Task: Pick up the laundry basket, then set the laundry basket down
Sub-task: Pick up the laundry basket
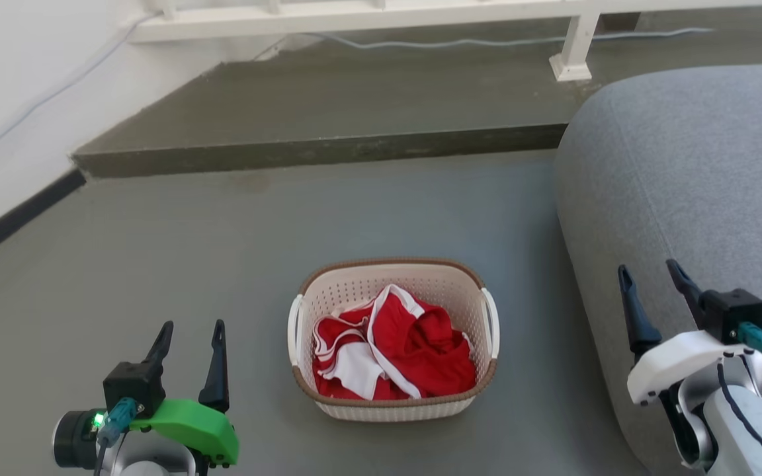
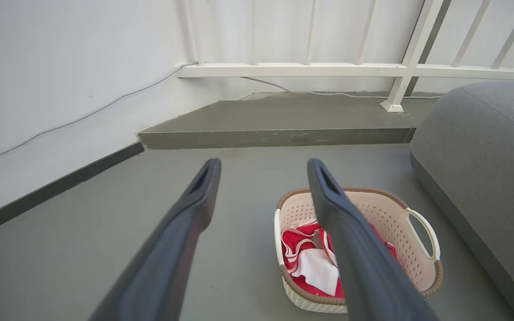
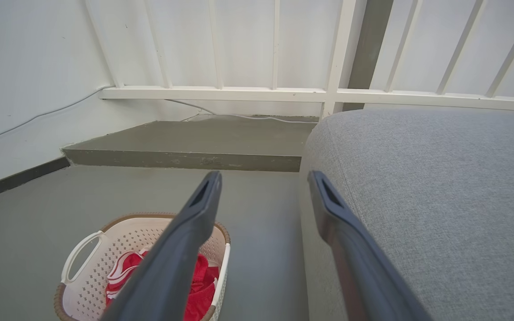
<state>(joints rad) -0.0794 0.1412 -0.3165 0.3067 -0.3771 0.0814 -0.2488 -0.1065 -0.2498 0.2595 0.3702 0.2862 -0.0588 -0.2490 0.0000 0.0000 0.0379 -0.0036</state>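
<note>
I am holding my left end effector (image 1: 192, 328) wide open and empty above the floor (image 1: 156, 251). The basket (image 1: 354, 291), with red-and-white clothes (image 1: 414, 344) inside, is sitting on the floor between both arms. My right end effector (image 1: 649, 270) is hovering wide open by the sofa (image 1: 685, 165)

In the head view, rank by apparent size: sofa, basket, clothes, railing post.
1. sofa, though cropped by the frame
2. basket
3. clothes inside it
4. railing post, smallest, but farthest away, so distance shrinks it
</note>
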